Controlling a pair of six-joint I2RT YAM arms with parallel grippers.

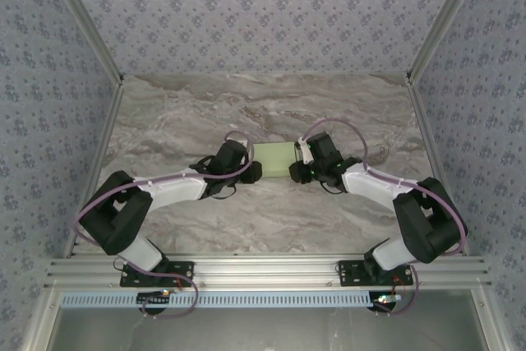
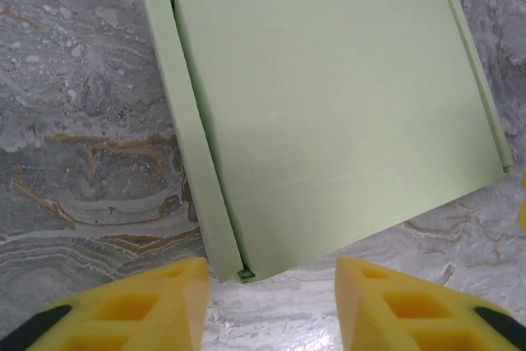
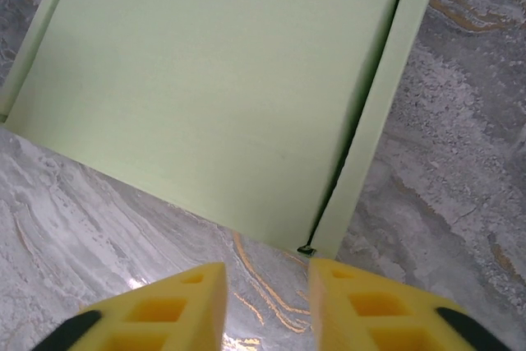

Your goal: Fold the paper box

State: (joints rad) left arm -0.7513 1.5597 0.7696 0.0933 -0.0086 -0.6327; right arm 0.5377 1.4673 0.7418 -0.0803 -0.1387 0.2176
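Lying flat, paper box, wrist views revealing flaps

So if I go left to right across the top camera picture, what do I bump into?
First the left arm's black-and-white elbow → left claw → pale light-green card paper box → right claw → right arm's black-and-white elbow.

Both arms have white links, black joints, looping lilac cables and yellow claw fingers.
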